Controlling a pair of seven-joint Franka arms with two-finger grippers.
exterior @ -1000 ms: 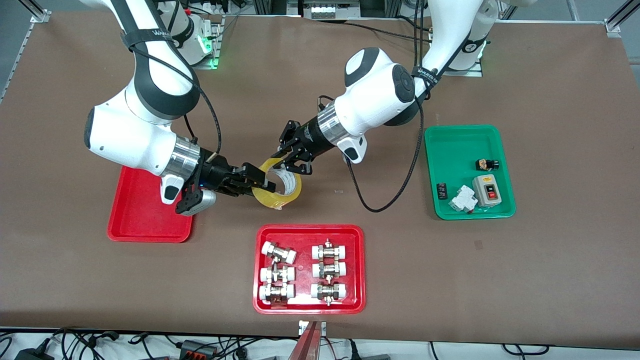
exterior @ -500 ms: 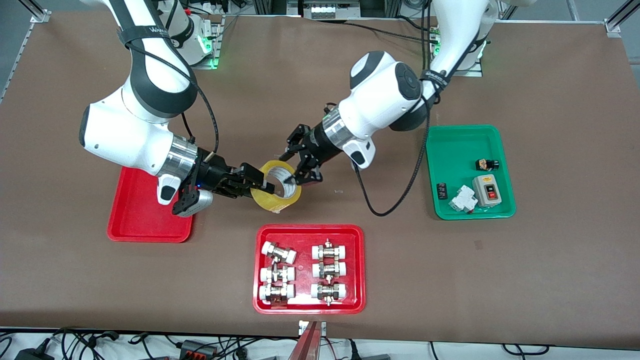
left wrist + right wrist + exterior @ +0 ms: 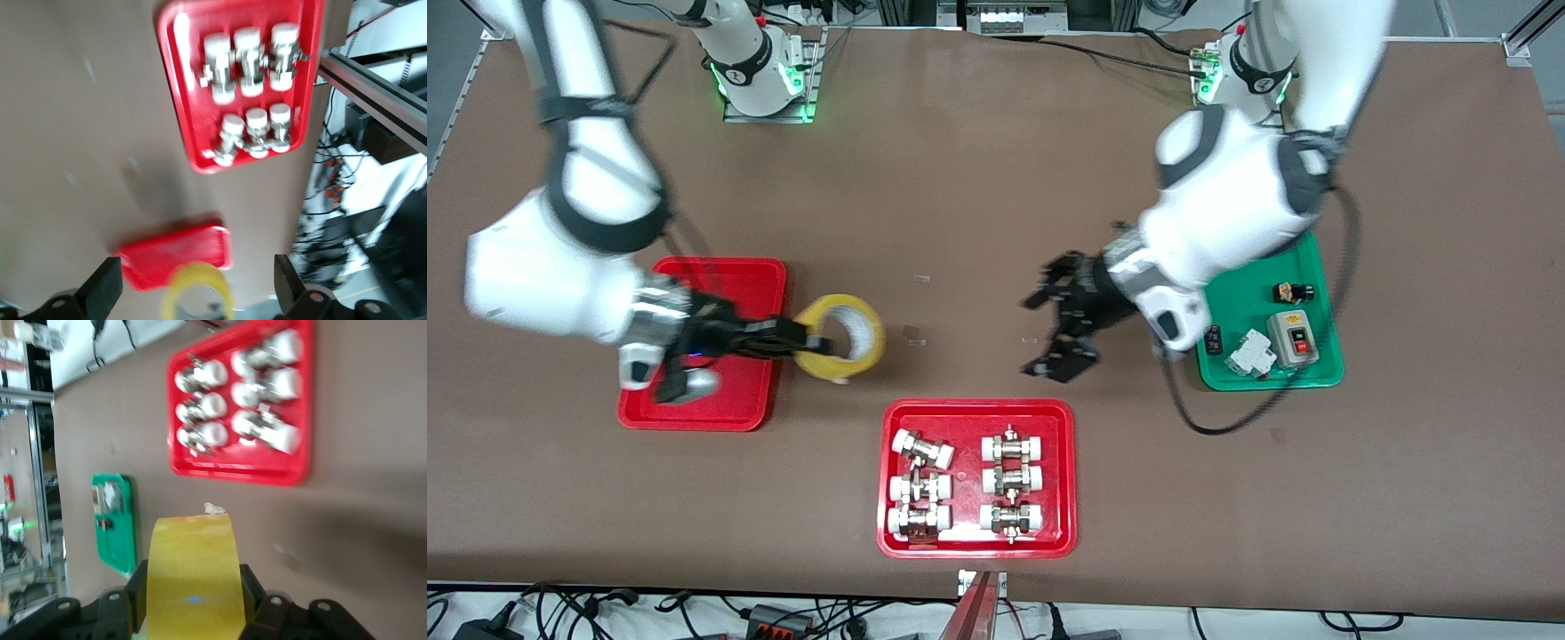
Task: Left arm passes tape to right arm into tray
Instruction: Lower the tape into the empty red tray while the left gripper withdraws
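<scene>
At the left of the front view the plain red tray point(image 3: 694, 418) lies on the brown table point(image 3: 978, 178), toward the right arm's end. The right arm's forearm and wrist hang over that tray, and the right gripper point(image 3: 796, 340) sits at the tray's edge facing the table's middle. Its fingers are pinched on the tape point(image 3: 841, 339), gripping the wall of the roll at the side nearest the wrist. The roll is held up in the air with its open hole facing the front camera, and it sticks out past the fingertips, over bare table just beside the tray. In the right wrist view the tape point(image 3: 193, 577) fills the lower middle of the frame, its yellow band clamped between the two black fingers point(image 3: 263, 603).

In the lower middle of the front view sits the red tray with pipe fittings point(image 3: 978, 418), six white-and-metal fittings in two columns.

Right of centre, the left gripper point(image 3: 1060, 327) hangs over bare table between the fittings tray and the green tray point(image 3: 1249, 233), well apart from the tape. Its fingers are spread wide and hold nothing; the left wrist view shows both fingers point(image 3: 100, 288) far apart, with the tape point(image 3: 198, 293) small between them at the bottom of the frame. The green tray holds a grey switch box point(image 3: 1292, 340), a white breaker point(image 3: 1247, 354) and two small dark parts.
</scene>
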